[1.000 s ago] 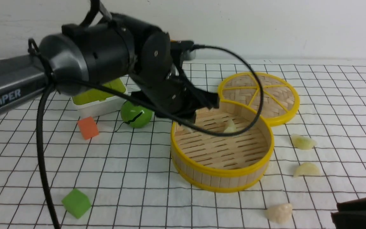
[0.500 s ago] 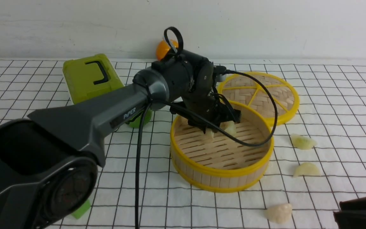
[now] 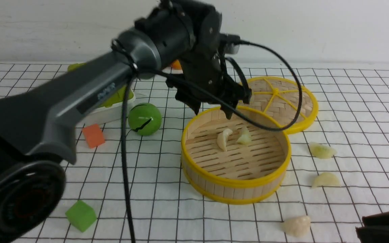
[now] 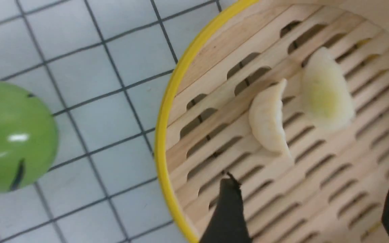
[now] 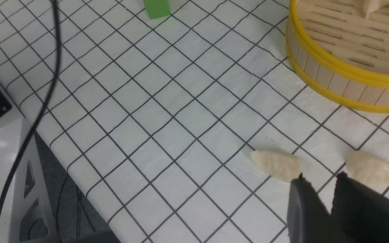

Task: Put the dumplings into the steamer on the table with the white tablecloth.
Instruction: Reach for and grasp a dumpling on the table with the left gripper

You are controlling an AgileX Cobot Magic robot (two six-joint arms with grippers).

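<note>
**Two dumplings in the steamer, left claw spread above them**

The dumplings (image 3: 224,138) lie side by side on the slats toward 12 o'clock inside the steamer (image 3: 235,184), which sits on the gridded counter (image 3: 147,175). The left claw (image 3: 213,111) hangs over the far rim, jaws wide and empty (wrist bent downward, forearm slanting in from 8 o'clock). Three loose dumplings (image 3: 326,180) lie at the steamer's 3 to 5 o'clock. Near them the right claw (image 5: 321,182) is partly open, gripping nothing.

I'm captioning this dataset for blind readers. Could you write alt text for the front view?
The left gripper hangs open and empty over a bamboo steamer holding two dumplings. Three more dumplings lie on the gridded white cloth to the steamer's right, and a woven lid lies behind it.
</note>
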